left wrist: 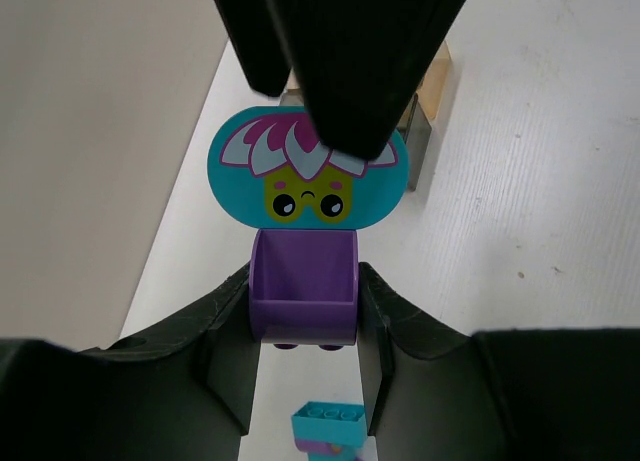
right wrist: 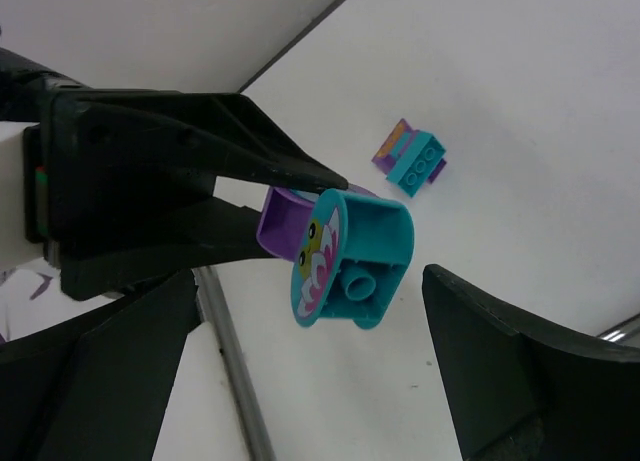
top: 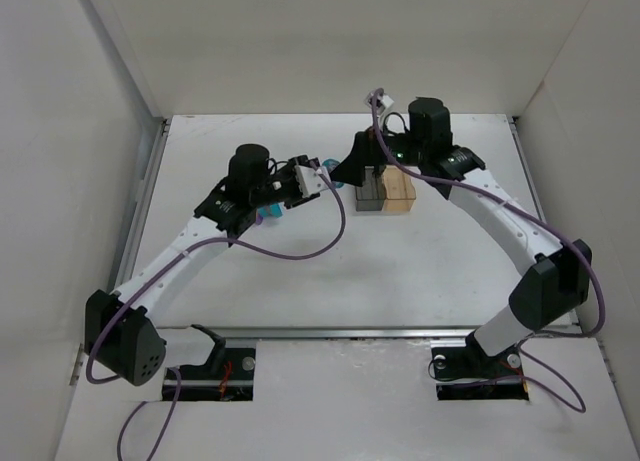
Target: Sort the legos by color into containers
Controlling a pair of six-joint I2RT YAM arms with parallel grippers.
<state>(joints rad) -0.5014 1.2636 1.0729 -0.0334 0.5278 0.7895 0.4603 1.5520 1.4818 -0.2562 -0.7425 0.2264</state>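
Plastic looks light, stiff, slick. Left fingers (left wrist: 222,336) pinch the purple brick (left wrist: 303,296), teal face piece (left wrist: 300,196) joined on; right fingers (right wrist: 520,371) gape empty, best closing on its flat sides.

Robotics lab test cell: white panels (top: 60,131) enclose a white table (top: 400,271); a left arm (top: 180,256) and right arm (top: 500,216), purple cables (top: 285,256) trailing, are bolted at frame bottom.

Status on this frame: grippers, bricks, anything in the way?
Left gripper shut on purple brick, teal face piece attached. Right gripper open around the face piece. One joined stack of teal and purple bricks loose on the table.
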